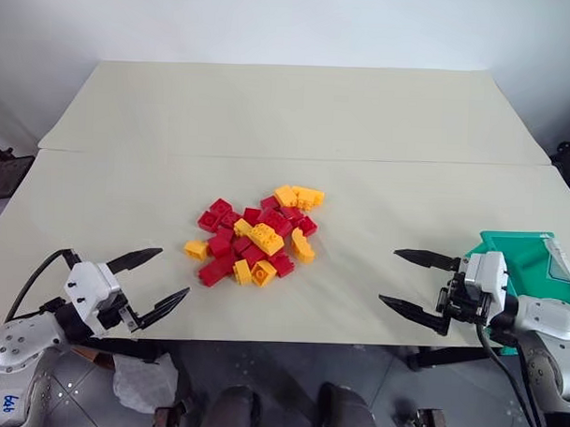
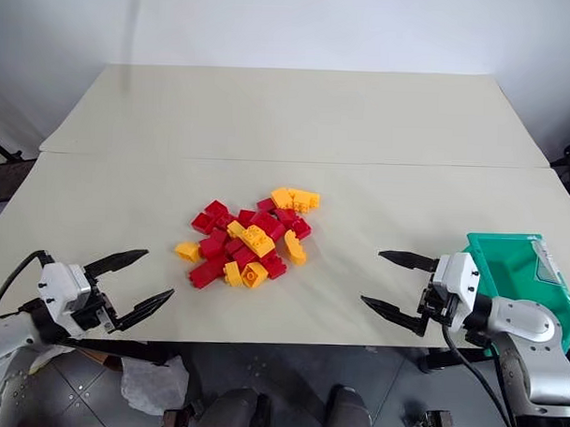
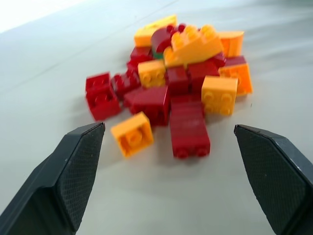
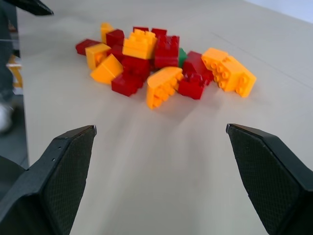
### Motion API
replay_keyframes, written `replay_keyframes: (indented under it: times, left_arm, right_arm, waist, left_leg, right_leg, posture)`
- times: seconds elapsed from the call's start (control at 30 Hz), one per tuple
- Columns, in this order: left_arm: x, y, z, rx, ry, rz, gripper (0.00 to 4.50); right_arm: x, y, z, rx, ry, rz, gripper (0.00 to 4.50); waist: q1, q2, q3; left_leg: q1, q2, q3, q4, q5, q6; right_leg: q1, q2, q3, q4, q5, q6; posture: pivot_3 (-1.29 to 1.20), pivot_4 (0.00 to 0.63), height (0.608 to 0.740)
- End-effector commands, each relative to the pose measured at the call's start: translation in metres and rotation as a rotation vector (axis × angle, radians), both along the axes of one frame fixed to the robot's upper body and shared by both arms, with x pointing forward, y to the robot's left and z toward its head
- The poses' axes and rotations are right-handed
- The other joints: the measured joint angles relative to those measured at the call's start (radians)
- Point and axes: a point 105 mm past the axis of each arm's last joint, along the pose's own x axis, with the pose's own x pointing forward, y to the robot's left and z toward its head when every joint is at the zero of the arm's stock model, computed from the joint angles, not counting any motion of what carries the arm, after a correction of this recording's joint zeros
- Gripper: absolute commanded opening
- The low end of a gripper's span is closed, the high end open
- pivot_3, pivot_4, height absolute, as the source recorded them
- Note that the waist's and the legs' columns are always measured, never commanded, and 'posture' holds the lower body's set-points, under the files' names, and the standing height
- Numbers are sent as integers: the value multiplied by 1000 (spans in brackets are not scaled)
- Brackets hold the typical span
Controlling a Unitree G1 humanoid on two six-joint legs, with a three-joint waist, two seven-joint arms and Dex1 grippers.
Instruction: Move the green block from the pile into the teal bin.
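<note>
The teal bin [image 2: 522, 269] sits at the worktop's [image 1: 269, 129] near right; its contents are hidden. The green block [image 4: 182, 56] lies buried mid-pile [image 1: 256, 236], orientation unclear. Both the left end effector [image 1: 151, 284] and the right end effector [image 1: 415, 286] are released and carry nothing

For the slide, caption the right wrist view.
Open right gripper faces the pile; green block peeks between red bricks.

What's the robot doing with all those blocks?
The robot is getting ready to pick one out. Its left gripper and right gripper are both open and empty, on either side of the pile of red and yellow bricks on the table. The green block is mostly buried, just peeking out between red bricks. The teal bin waits at the table's edge by the right arm.
</note>
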Motion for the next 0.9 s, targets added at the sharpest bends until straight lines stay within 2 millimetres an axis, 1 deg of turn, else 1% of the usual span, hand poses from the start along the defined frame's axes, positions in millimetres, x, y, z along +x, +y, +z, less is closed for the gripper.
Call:
replay_keyframes:
  times: [0.03,0.13,0.2,0.23,0.27,0.37,0.47,0.53,0.57,0.6,0.63,0.67,0.7,0.73,0.8,0.9]
  left_arm:
    - [1,-3,3,9,-17,-14,4500]
    - [1,-3,5,-50,-1,-13,4500]
    - [-2,-2,4,-46,11,-27,4500]
    - [-6,-3,7,-70,7,-55,4500]
    - [-8,-2,7,-76,4,-59,4500]
    - [-14,3,9,-132,3,-64,4500]
    - [-24,14,3,-128,31,-34,4500]
    - [-29,24,-4,-121,59,-2,4500]
    - [-32,27,-7,-122,68,13,4500]
    - [-34,30,-10,-121,79,23,4500]
    - [-36,32,-13,-117,88,34,4500]
    - [-38,33,-15,-114,91,40,4500]
    - [-38,33,-16,-117,89,47,4500]
    - [-39,33,-17,-120,85,52,4500]
    - [-38,31,-16,-133,76,58,4500]
    - [-37,22,-15,-148,63,58,4500]
  right_arm:
    - [1,1,2,-19,-23,14,4455]
    - [4,5,3,-4,-16,20,4455]
    - [4,11,5,8,-7,44,4455]
    - [4,17,8,24,-1,64,4455]
    - [3,24,10,40,9,92,4285]
    - [-1,48,13,46,35,189,3569]
    - [-4,78,12,-14,48,286,2557]
    - [1,90,11,-46,39,293,1885]
    - [3,96,11,-56,42,303,1665]
    - [7,102,10,-64,39,302,1246]
    - [10,109,9,-69,50,306,926]
    - [11,117,8,-73,65,323,626]
    - [17,130,6,-70,85,322,261]
    - [21,139,4,-70,99,321,17]
    - [28,156,3,-82,84,318,17]
    - [44,182,4,-69,106,288,17]
  waist:
    - [0,0,0]
    - [-1,0,0]
    - [-3,0,0]
    - [-2,0,0]
    - [-3,0,0]
    - [-3,0,0]
    - [-6,0,0]
    - [-8,0,0]
    - [-8,0,0]
    - [-9,0,0]
    - [-10,0,0]
    - [-12,0,0]
    - [-11,0,0]
    - [-14,-1,-1]
    - [-13,-1,-1]
    - [-21,-1,-1]
  left_leg:
    - [0,0,0,0,0,0]
    - [0,0,0,0,0,0]
    - [0,0,0,0,0,0]
    - [0,0,0,0,0,0]
    - [0,0,0,0,0,0]
    - [0,1,0,0,0,0]
    - [0,1,0,0,0,0]
    - [0,1,-1,0,0,-1]
    - [0,1,-1,0,0,-1]
    - [0,1,-1,0,0,-1]
    - [-1,1,-1,0,0,-1]
    - [-1,1,-1,0,0,-1]
    - [-1,1,-1,0,0,-1]
    - [-1,1,-1,0,0,-1]
    - [-2,1,-2,0,0,-1]
    - [-2,1,-3,0,0,-1]
  right_leg:
    - [0,0,0,0,0,0]
    - [0,0,0,0,0,0]
    - [0,0,0,0,0,0]
    - [0,0,0,0,0,0]
    - [0,0,0,0,0,0]
    - [0,0,0,0,0,0]
    - [0,0,0,0,0,0]
    - [0,0,-1,0,0,0]
    - [-1,0,-1,0,0,0]
    - [-1,0,-1,0,0,0]
    - [-1,0,-1,0,0,0]
    - [-1,0,-1,0,0,0]
    - [-1,0,-1,0,0,0]
    - [-1,0,-1,0,0,0]
    - [-2,0,-2,0,0,0]
    - [-2,0,-2,1,0,-1]
  posture:
    - [0,150,740]
    - [0,150,740]
    - [0,150,740]
    - [0,150,740]
    - [0,150,740]
    - [0,150,740]
    - [0,150,740]
    - [0,150,740]
    - [0,150,740]
    - [0,150,740]
    - [0,150,740]
    - [0,150,740]
    - [0,150,740]
    - [0,150,740]
    - [0,150,740]
    - [0,150,740]
